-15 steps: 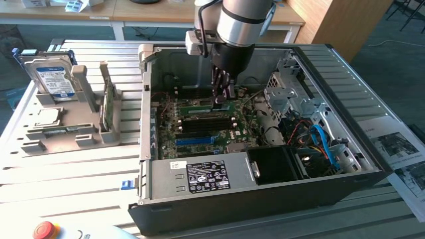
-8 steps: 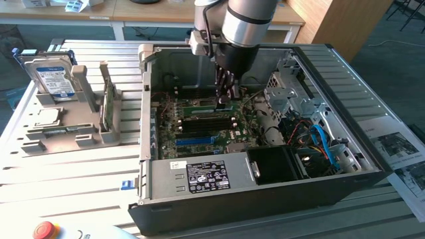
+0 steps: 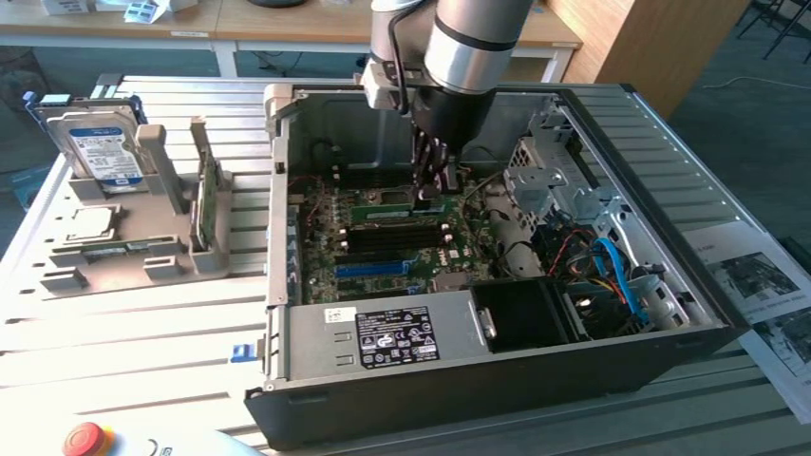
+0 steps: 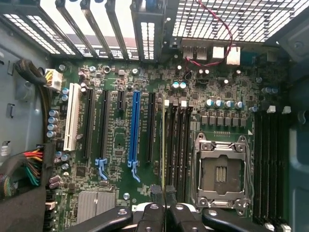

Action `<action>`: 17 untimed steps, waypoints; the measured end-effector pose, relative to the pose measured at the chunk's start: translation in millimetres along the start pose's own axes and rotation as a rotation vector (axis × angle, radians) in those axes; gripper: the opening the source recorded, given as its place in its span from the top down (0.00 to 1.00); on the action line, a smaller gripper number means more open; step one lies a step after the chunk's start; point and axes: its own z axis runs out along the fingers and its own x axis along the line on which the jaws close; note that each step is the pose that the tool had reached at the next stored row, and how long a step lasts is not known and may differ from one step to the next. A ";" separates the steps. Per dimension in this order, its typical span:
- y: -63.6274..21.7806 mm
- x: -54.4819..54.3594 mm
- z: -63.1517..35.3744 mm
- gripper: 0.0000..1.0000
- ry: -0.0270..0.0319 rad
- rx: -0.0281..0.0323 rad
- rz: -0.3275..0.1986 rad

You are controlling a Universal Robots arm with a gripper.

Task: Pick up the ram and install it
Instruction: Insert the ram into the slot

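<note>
Fingers [image 3: 434, 180] of the arm's black gripper [image 3: 431, 198] are clenched, nearly together, on the ram [image 3: 380, 215], a long, thin green circuit-board stick. It is held low inside the open black-and-grey computer case [image 3: 533, 389], down at the green motherboard [image 3: 380, 271]. The exterior view shows its green face, with its long axis running nine to three o'clock, parallel to the black memory slots [image 3: 395, 242] just at its six o'clock. The wrist view gives another side: the ram [image 4: 163, 145] edge-on as a pale line, pinched between the fingertips [image 4: 155, 193], lying along the slots near the silver processor socket [image 4: 221, 169].
</note>
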 end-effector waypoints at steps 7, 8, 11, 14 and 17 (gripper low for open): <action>-1.1 0.0 12.7 0.89 -0.0001 0.0005 0.000; -1.3 0.0 14.4 0.89 0.0000 0.0005 0.000; -1.6 0.0 18.2 0.89 0.0000 0.0007 0.000; -1.6 0.0 18.2 0.89 0.0002 0.0006 0.000; -4.5 0.6 18.1 0.89 -0.0001 0.0007 0.000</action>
